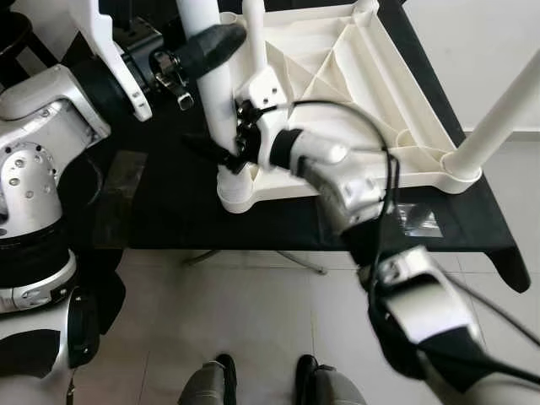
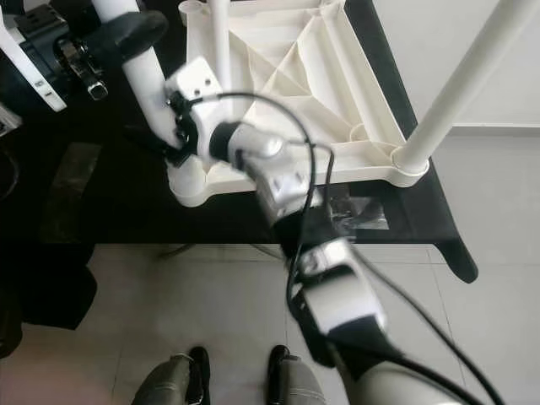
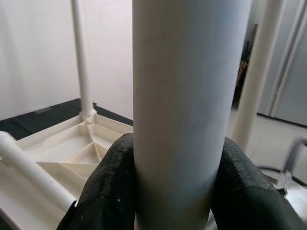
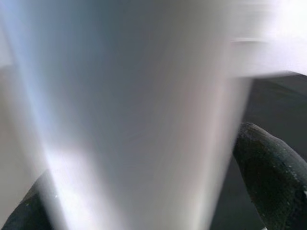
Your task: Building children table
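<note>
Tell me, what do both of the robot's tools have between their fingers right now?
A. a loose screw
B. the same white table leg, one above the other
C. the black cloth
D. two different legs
B: the left tool grips the white table leg higher up, and the right tool has its open fingers around it just above its socket in the upturned tabletop.

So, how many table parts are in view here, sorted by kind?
White legs: 4
White tabletop, lying upside down: 1
Total: 5
</note>
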Controlling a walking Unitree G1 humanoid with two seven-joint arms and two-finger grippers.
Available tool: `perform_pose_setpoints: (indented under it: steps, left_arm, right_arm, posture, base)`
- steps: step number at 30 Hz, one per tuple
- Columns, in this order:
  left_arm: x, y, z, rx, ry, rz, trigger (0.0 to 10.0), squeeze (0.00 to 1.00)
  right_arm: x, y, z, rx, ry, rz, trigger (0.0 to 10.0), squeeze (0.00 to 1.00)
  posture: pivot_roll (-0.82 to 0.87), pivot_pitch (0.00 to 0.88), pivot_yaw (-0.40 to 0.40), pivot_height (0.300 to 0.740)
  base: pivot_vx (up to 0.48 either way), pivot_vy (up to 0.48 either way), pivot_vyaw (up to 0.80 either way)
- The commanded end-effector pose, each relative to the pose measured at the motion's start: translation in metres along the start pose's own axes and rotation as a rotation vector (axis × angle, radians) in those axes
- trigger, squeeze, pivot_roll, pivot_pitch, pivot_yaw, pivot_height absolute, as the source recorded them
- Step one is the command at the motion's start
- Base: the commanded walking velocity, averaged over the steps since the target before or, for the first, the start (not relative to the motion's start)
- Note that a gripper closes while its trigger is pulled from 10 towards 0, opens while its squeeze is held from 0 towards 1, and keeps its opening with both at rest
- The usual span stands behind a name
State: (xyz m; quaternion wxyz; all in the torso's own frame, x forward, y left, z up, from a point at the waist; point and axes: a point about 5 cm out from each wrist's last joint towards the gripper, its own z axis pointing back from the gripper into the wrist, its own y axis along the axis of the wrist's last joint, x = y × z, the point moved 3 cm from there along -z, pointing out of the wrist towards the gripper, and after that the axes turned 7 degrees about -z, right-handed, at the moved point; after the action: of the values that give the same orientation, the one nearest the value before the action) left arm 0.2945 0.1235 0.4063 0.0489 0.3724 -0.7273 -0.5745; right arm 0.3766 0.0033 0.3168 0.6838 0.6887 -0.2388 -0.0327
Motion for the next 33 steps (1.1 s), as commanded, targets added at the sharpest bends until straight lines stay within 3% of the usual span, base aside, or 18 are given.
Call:
perform_pose_setpoints:
  steps: [1,2,7,10,11,26,31,32,33]
  left_arm:
    - [0.025,0.003,-0.009,0.021,-0.167,0.03,10.0,0.0]
    - [0.025,0.003,-0.009,0.021,-0.167,0.03,10.0,0.0]
    - [0.026,0.004,-0.009,0.024,-0.169,0.03,10.0,0.0]
    - [0.025,0.005,-0.009,0.027,-0.169,0.029,10.0,0.0]
    - [0.024,0.006,-0.009,0.029,-0.168,0.028,10.0,0.0]
    - [0.024,0.006,-0.009,0.027,-0.175,0.028,10.0,0.0]
    - [0.025,0.005,-0.009,0.032,-0.185,0.069,10.0,0.02]
    - [0.021,0.004,-0.009,0.027,-0.139,0.053,10.0,1.0]
    - [0.021,0.004,-0.009,0.027,-0.139,0.053,10.0,1.0]
  right_arm:
    - [-0.012,0.012,-0.004,-0.003,0.178,0.077,10.0,0.0]
    - [-0.012,0.012,-0.004,-0.003,0.178,0.077,10.0,0.0]
    - [-0.019,0.026,0.001,0.007,0.448,0.033,10.0,0.0]
    - [-0.019,0.029,0.001,0.005,0.496,0.016,10.0,0.0]
    - [-0.019,0.027,0.001,-0.014,0.526,0.013,0.0,0.0]
    - [-0.018,0.02,0.001,-0.042,0.581,-0.007,0.0,0.0]
    - [-0.016,0.019,-0.002,-0.046,0.556,-0.005,0.0,0.0]
    - [-0.013,0.018,-0.007,-0.041,0.483,-0.013,0.0,0.0]
    - [-0.013,0.018,-0.007,-0.041,0.483,-0.013,0.0,0.0]
  posture:
    - [0.07,0.245,0.045,0.74]
    - [0.07,0.245,0.045,0.74]
    - [0.07,0.249,0.048,0.74]
    - [0.08,0.253,0.048,0.74]
    - [0.08,0.257,0.051,0.74]
    - [0.08,0.267,0.052,0.74]
    - [0.08,0.268,0.052,0.74]
    - [0.07,0.268,0.05,0.74]
    - [0.07,0.268,0.05,0.74]
  base:
    - [0.0,0.0,0.0]
    - [0.0,0.0,0.0]
    - [0.0,0.0,0.0]
    - [0.0,0.0,0.0]
    - [0.0,0.0,0.0]
    - [0.0,0.0,0.0]
    - [0.0,0.0,0.0]
    - [0.0,0.0,0.0]
    - [0.0,0.0,0.0]
